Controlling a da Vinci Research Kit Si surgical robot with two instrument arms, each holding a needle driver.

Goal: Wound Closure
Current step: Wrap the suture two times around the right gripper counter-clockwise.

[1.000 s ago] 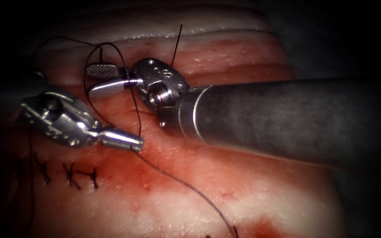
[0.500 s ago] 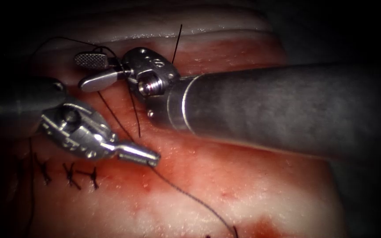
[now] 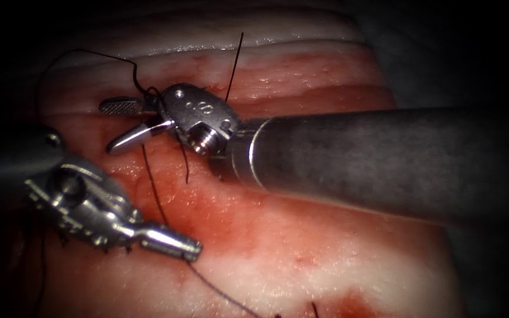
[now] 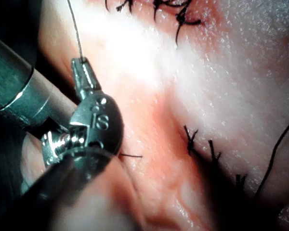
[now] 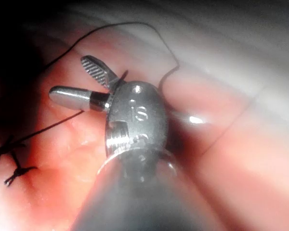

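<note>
My left tool (image 3: pixel 192 250) sits low on the left of the tissue (image 3: pixel 301 247), its jaws shut on the dark thread (image 3: pixel 153 188); the left wrist view shows the same grip (image 4: pixel 81 65). From there the thread climbs to my right tool (image 3: pixel 108 125), whose jaws stand wide open, and wraps around the base of those jaws (image 5: pixel 119 77). Nothing lies between the right tool's fingertips (image 5: pixel 67 77). A second strand trails from the left jaws toward the near edge (image 3: pixel 219 291). A short thread tail (image 3: pixel 185 168) hangs below the right tool's wrist.
Tied stitches (image 4: pixel 202 149) with cut ends run along the closed cut, partly hidden behind the left tool (image 3: pixel 104 247). Red fluid (image 3: pixel 231 224) stains the middle of the tissue. A thread end (image 3: pixel 235 59) sticks up behind the right tool.
The left tool moved down with the thread in its jaws, drawing the strand straighter. The loop around the right tool's open jaws has shrunk. The right tool shifted only slightly.
</note>
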